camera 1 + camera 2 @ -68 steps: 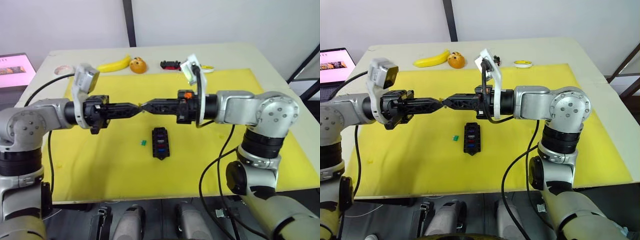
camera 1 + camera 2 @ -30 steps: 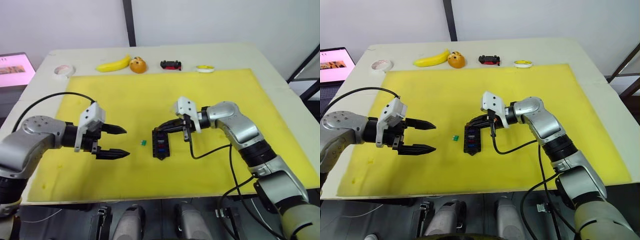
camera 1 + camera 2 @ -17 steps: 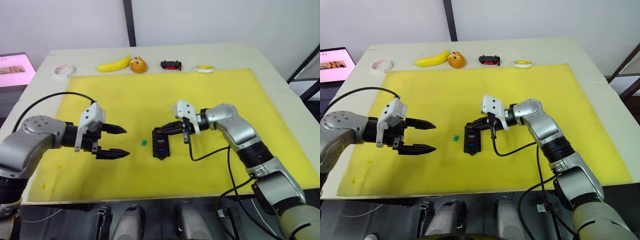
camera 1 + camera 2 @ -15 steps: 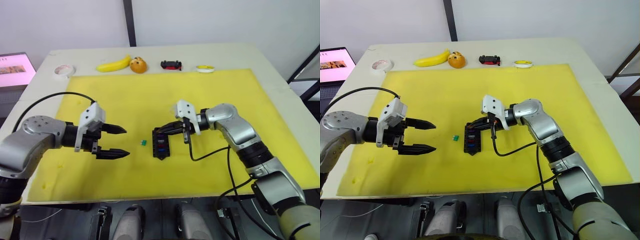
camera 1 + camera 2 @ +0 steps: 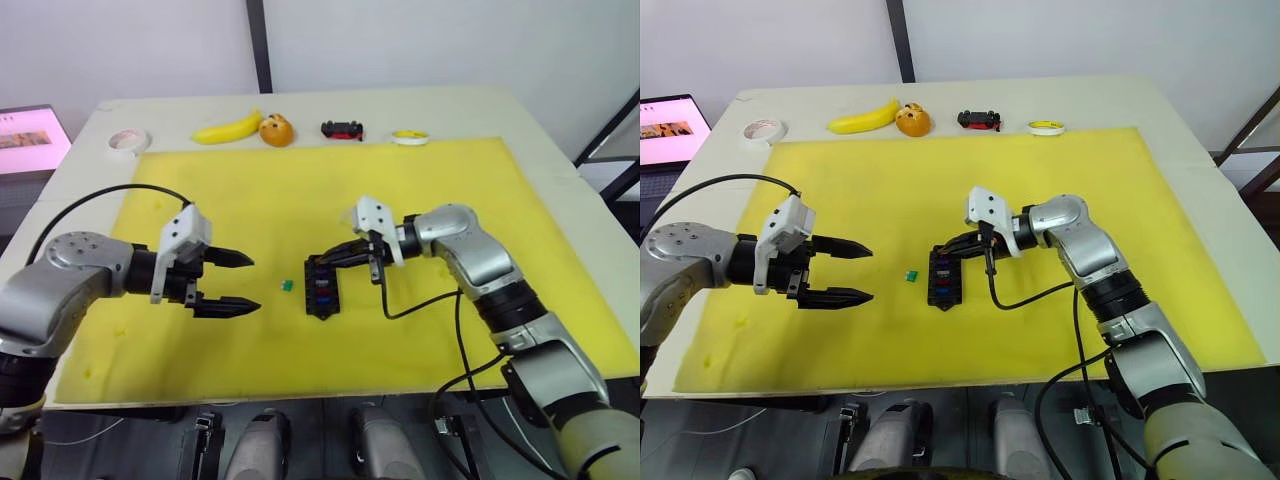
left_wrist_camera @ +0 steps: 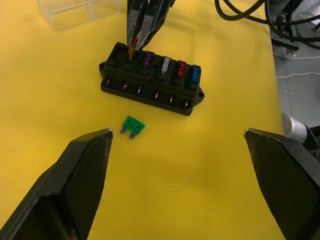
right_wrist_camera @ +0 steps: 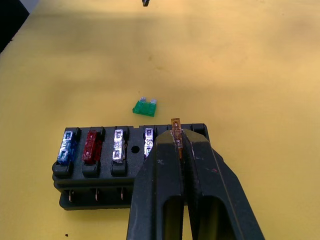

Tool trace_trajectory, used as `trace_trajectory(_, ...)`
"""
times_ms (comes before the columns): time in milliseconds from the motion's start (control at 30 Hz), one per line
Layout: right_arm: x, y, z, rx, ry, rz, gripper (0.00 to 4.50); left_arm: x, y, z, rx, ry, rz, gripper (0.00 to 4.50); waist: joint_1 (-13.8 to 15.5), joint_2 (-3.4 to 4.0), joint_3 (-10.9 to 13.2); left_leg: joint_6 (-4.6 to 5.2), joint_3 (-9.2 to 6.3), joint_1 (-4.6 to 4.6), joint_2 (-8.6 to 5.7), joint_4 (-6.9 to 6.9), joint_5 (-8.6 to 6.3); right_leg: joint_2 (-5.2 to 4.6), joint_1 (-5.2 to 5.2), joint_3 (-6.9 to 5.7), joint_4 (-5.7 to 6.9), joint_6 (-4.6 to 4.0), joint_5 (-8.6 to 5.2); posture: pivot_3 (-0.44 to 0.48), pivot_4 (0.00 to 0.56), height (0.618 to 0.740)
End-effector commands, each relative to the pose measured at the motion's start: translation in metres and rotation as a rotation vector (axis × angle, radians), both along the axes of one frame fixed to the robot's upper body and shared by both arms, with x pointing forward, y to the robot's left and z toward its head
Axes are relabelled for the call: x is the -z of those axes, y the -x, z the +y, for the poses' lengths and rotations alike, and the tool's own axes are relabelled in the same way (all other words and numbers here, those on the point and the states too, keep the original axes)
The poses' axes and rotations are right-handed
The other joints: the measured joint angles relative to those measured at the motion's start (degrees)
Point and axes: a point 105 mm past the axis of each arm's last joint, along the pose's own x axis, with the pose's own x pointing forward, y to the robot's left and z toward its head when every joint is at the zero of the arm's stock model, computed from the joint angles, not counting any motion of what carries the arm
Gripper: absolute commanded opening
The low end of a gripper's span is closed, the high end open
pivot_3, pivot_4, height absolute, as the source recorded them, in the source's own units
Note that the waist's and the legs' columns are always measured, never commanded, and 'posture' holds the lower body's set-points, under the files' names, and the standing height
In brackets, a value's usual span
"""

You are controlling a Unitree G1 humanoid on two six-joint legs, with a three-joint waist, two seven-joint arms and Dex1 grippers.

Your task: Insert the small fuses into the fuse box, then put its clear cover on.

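The black fuse box (image 5: 320, 287) lies mid-mat with blue (image 7: 66, 147), red (image 7: 90, 146), pale clear (image 7: 118, 145) and purple (image 6: 148, 61) small fuses seated in one row. My right gripper (image 5: 318, 262) is shut on an amber fuse (image 7: 175, 127), holding it at the box's far end slot (image 6: 132, 50); how deep it sits I cannot tell. A green fuse (image 5: 286, 286) lies loose on the mat just left of the box. My left gripper (image 5: 254, 284) hovers open and empty further left. The clear cover (image 6: 80, 10) rests on the mat beyond the box.
The yellow mat (image 5: 450, 190) covers most of the table. Along the far edge lie a white tape roll (image 5: 127, 141), a banana (image 5: 226, 130), an orange (image 5: 275, 130), a black-and-red toy car (image 5: 341, 129) and a yellow tape roll (image 5: 410, 137). A screen (image 5: 25, 135) stands off the table's left.
Two seconds ago the grippers met tip to tip above the mat. They have since parted: the left one opened and dropped left, the right one came down to the box. Hardly any movement in the last second.
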Motion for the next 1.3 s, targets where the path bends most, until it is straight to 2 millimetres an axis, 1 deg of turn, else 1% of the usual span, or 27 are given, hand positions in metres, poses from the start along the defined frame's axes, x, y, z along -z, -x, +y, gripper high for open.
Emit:
trace_trajectory(33,-0.015,0.000,0.004,-0.029,-0.021,-0.052,0.00,-0.007,0.002,-0.003,0.018,-0.001,-0.041,4.40,0.00,0.00,0.00,0.00,0.00,0.00,0.00,0.00,0.00,0.00,0.00,0.00,0.00,0.00,0.00,0.000,0.150,0.740)
trace_trajectory(267,-0.012,-0.003,0.006,-0.026,-0.019,-0.054,0.00,-0.007,0.002,-0.002,0.014,-0.001,-0.041,4.40,-0.02,0.00,0.00,-0.01,0.00,0.01,0.00,0.01,0.00,0.00,0.00,0.00,0.01,0.00,0.00,0.000,0.150,0.740)
trace_trajectory(533,-0.014,-0.004,0.006,-0.028,-0.018,-0.059,0.00,-0.007,0.002,-0.003,0.012,0.000,-0.043,4.40,-0.02,0.00,0.00,-0.01,0.00,0.00,0.00,0.01,0.00,0.00,0.00,0.00,0.01,0.00,0.00,0.000,0.150,0.740)
trace_trajectory(700,-0.005,-0.007,0.003,-0.024,0.026,-0.054,0.00,-0.007,0.001,-0.005,0.013,0.002,-0.046,4.40,0.03,0.00,0.00,-0.01,0.00,0.01,-0.01,0.01,0.01,0.00,0.00,0.00,0.02,0.00,0.00,0.000,0.150,0.740)
trace_trajectory(833,0.008,-0.012,-0.001,-0.008,0.093,-0.039,0.00,-0.007,0.001,-0.005,0.011,0.004,-0.046,4.40,-0.01,0.00,0.00,-0.01,0.00,0.01,-0.01,0.02,0.01,0.00,0.00,0.00,0.03,0.00,0.00,0.000,0.150,0.740)
trace_trajectory(1033,0.018,-0.015,-0.003,0.001,0.169,-0.015,0.00,-0.006,0.001,-0.005,0.005,0.006,-0.050,4.40,-0.01,0.00,-0.02,-0.02,0.00,0.08,-0.01,0.04,0.01,0.00,0.07,0.00,0.08,0.00,0.00,0.000,0.150,0.740)
trace_trajectory(1133,0.015,-0.013,-0.002,-0.006,0.162,-0.003,0.00,-0.006,0.001,-0.005,0.001,0.007,-0.052,4.40,0.00,0.00,-0.02,-0.02,-0.01,0.09,-0.01,0.05,0.01,0.00,0.09,0.00,0.08,0.00,0.00,0.000,0.150,0.740)
trace_trajectory(1300,0.000,-0.009,0.001,-0.032,0.130,-0.014,0.00,-0.006,0.001,-0.006,-0.003,0.009,-0.056,4.40,0.00,0.00,-0.03,-0.02,-0.01,0.10,-0.01,0.05,0.01,0.00,0.09,0.00,0.08,0.00,0.00,0.000,0.150,0.740)
